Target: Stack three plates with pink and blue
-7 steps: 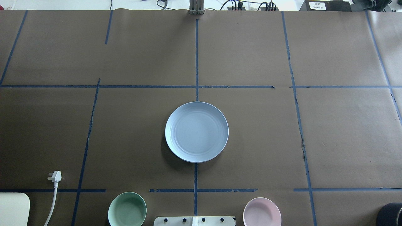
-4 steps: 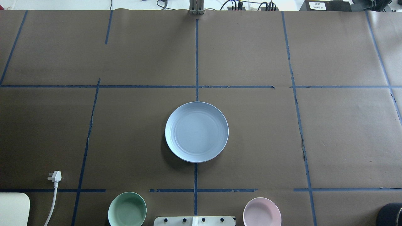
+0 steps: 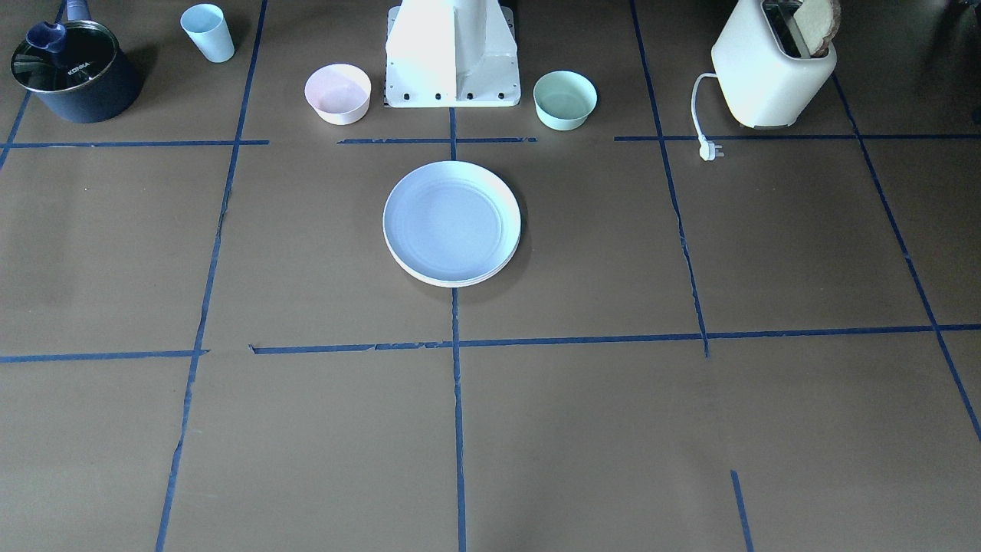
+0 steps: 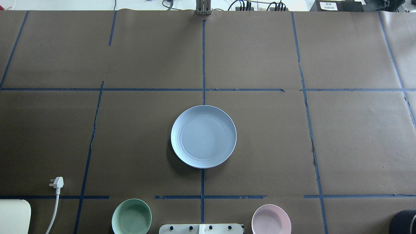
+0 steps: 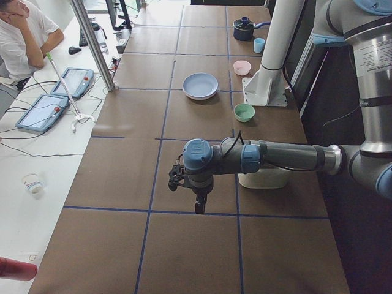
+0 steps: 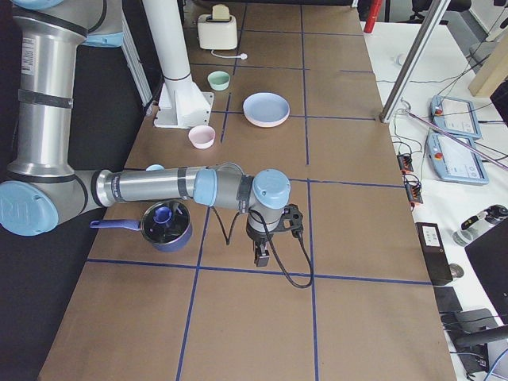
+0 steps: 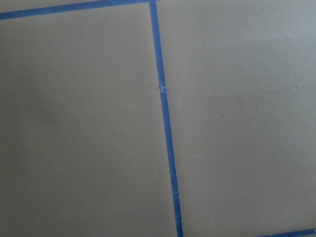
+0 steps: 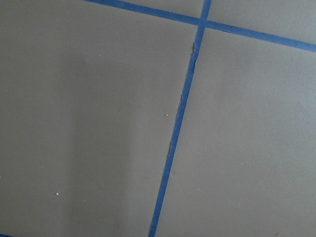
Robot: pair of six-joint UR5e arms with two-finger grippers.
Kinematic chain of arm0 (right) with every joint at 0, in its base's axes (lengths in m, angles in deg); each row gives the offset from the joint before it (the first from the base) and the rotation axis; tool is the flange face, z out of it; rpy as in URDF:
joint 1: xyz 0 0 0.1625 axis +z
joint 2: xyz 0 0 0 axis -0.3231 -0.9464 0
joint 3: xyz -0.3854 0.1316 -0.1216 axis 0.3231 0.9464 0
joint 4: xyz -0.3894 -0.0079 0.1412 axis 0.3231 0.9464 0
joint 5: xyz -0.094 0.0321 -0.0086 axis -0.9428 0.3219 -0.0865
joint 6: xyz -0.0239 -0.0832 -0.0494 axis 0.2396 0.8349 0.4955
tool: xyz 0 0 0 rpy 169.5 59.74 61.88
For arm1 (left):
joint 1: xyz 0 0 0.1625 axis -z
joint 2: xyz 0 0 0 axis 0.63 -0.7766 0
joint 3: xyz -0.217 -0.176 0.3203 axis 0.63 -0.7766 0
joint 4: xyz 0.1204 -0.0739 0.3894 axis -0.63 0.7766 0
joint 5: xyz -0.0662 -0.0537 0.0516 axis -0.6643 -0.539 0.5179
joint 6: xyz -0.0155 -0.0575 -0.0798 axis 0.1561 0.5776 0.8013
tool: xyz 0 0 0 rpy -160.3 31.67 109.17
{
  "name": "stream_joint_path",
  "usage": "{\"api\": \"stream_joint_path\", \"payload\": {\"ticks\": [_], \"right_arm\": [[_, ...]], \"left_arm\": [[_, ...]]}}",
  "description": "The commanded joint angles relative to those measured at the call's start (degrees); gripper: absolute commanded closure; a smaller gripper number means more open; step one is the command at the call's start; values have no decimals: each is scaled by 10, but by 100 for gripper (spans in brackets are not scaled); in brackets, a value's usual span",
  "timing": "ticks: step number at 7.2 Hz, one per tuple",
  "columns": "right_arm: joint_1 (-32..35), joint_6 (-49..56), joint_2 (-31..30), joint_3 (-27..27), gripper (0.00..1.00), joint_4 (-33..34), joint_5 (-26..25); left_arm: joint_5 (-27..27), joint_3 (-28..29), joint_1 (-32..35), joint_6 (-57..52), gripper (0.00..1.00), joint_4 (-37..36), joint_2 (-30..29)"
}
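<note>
Brown paper table [image 4: 357,48], blue tape grid [image 4: 146,89], blue plate [image 4: 203,136] at centre

We read one word only: "KONKA", pale letters on glass lid [image 3: 73,65] of dark saucepan [image 3: 92,103], front-facing view, upper left corner. White label [image 4: 328,5] on black box [image 4: 352,6] at far table edge, overhead view: print there, upside down, too small for us to read. Nearer teach pendant [image 5: 41,112] on side bench: screen lit, nothing legible to us.
</note>
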Motion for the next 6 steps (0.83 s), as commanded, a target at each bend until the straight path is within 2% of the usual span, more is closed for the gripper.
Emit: {"api": "stream_joint_path", "payload": {"ticks": [1, 6], "right_arm": [[-1, -9, 0, 2, 0, 0, 2], [-1, -17, 4, 24, 0, 0, 1]], "left_arm": [[1, 4, 0, 0, 0, -1, 1], [0, 20, -3, -1, 0, 1, -3]]}}
